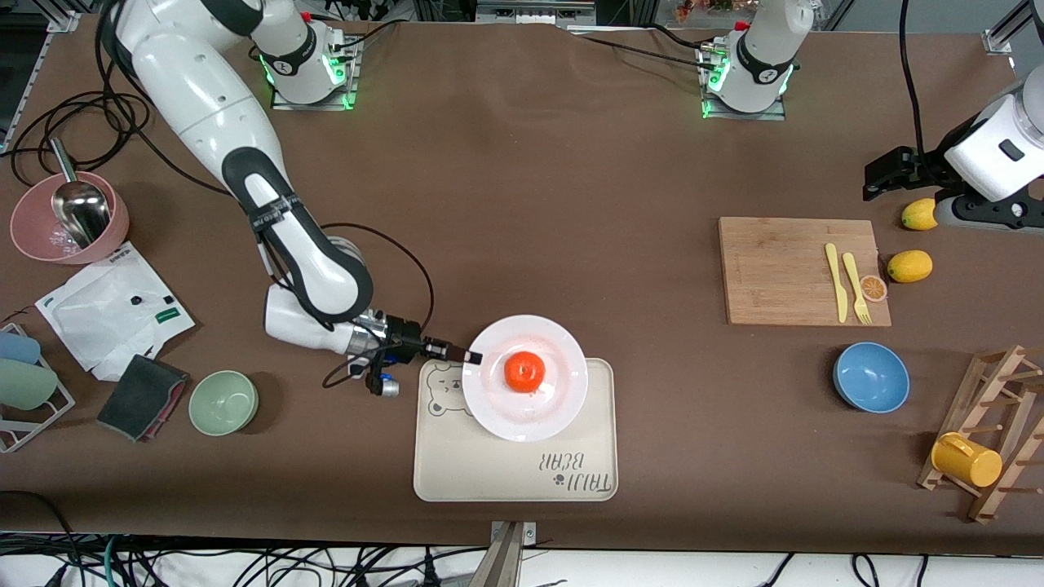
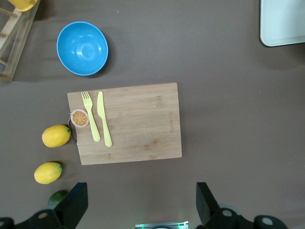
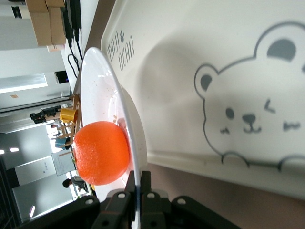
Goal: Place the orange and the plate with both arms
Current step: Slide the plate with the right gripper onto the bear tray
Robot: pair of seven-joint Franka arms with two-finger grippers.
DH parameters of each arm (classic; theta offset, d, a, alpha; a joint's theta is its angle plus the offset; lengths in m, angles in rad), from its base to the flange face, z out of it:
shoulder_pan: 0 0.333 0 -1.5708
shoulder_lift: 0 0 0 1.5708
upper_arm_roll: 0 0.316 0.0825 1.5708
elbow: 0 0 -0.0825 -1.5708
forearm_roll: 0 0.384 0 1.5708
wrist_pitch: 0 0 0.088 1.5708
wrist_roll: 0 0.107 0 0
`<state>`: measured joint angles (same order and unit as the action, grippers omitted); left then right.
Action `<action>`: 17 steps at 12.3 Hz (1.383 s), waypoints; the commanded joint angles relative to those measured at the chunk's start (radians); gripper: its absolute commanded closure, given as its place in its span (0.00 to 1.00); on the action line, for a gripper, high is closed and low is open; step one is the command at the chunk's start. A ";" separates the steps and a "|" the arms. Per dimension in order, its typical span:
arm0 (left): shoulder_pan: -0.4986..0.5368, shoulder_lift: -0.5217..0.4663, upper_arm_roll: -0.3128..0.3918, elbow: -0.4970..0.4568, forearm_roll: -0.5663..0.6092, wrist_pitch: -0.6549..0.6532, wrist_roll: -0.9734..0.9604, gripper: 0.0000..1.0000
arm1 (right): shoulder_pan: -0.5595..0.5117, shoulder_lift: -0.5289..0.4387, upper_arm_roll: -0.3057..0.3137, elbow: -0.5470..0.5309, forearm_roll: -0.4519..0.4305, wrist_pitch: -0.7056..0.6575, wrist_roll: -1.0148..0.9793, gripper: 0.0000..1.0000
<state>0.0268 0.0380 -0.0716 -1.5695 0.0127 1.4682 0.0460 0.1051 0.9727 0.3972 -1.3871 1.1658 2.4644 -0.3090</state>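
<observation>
The right gripper (image 1: pixel 471 356) pinches the rim of the plate (image 1: pixel 525 377), which carries the orange (image 1: pixel 524 371) at its centre over the bear-printed tray's (image 1: pixel 515 477) upper edge, while the left gripper (image 1: pixel 885 174) waits wide apart above bare table by the cutting board (image 1: pixel 775 269).
</observation>
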 commanded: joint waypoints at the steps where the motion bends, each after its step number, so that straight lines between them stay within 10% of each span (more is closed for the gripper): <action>1: 0.004 0.006 -0.002 0.022 0.003 -0.020 -0.003 0.00 | 0.021 0.115 0.009 0.164 -0.026 -0.013 0.030 1.00; 10: 0.004 0.006 -0.002 0.020 0.000 -0.028 -0.003 0.00 | 0.068 0.193 -0.054 0.250 -0.028 -0.013 -0.007 1.00; 15: 0.004 0.006 -0.004 0.020 0.000 -0.034 -0.003 0.00 | 0.065 0.169 -0.054 0.217 -0.047 -0.010 -0.018 0.60; 17: 0.004 0.006 -0.004 0.020 0.000 -0.034 -0.003 0.00 | 0.062 0.076 -0.054 0.116 -0.116 -0.004 -0.009 0.59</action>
<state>0.0268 0.0381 -0.0716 -1.5695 0.0127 1.4526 0.0460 0.1736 1.1487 0.3422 -1.1653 1.1007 2.4629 -0.3242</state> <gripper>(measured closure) 0.000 0.608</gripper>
